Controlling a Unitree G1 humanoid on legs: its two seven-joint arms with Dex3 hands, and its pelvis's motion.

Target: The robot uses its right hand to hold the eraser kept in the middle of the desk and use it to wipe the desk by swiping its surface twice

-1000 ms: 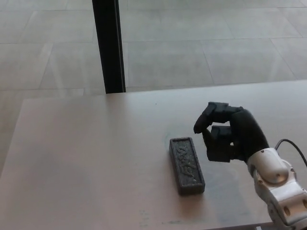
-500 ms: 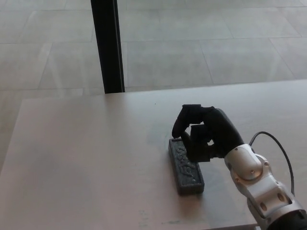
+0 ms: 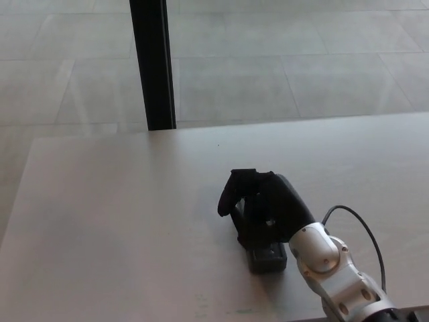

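The dark grey eraser [image 3: 269, 259] lies lengthwise on the pale desk [image 3: 120, 221], a little right of the middle. Only its near end shows. My right hand [image 3: 263, 206] sits over the rest of it and hides its far end and middle. The white forearm [image 3: 328, 268] and a black cable come in from the lower right corner. Whether the hand grips the eraser is hidden from this angle. My left hand does not show.
A black vertical post [image 3: 153, 64] stands just beyond the desk's far edge, left of centre. Grey tiled floor [image 3: 301, 60] lies behind. The desk's near edge [image 3: 221, 315] runs close in front of the eraser.
My right hand has moved left and toward me, from beside the eraser's far right to directly over it. The eraser has stayed in place.
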